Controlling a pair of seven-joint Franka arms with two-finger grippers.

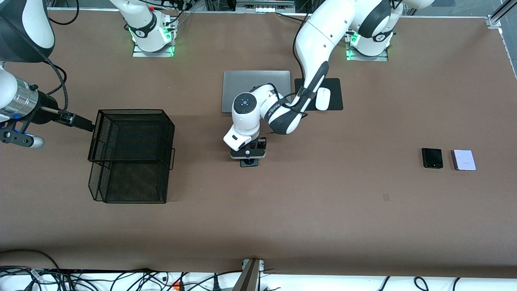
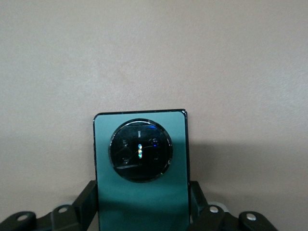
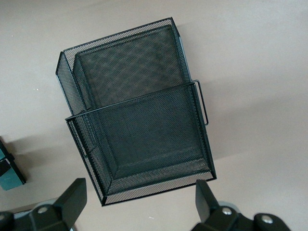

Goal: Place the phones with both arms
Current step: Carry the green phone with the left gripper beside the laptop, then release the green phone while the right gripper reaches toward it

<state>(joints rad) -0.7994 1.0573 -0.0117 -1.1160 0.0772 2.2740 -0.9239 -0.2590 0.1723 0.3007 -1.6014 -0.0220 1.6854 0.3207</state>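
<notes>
My left gripper (image 1: 249, 155) is over the middle of the table, shut on the long dark-green phone (image 1: 249, 163). In the left wrist view the phone (image 2: 140, 192) lies flat between the fingers (image 2: 86, 202), its round black camera ring facing the camera. The small black phone (image 1: 432, 157) and the pale lilac-white phone (image 1: 463, 160) lie side by side toward the left arm's end of the table. My right gripper (image 1: 22, 139) is up in the air beside the black mesh basket (image 1: 129, 153), open and empty (image 3: 139, 204).
The mesh basket (image 3: 139, 125) has two open compartments. A silver laptop (image 1: 258, 81) lies near the robots' bases. Beside it a white mouse (image 1: 322, 99) sits on a black pad (image 1: 335, 87).
</notes>
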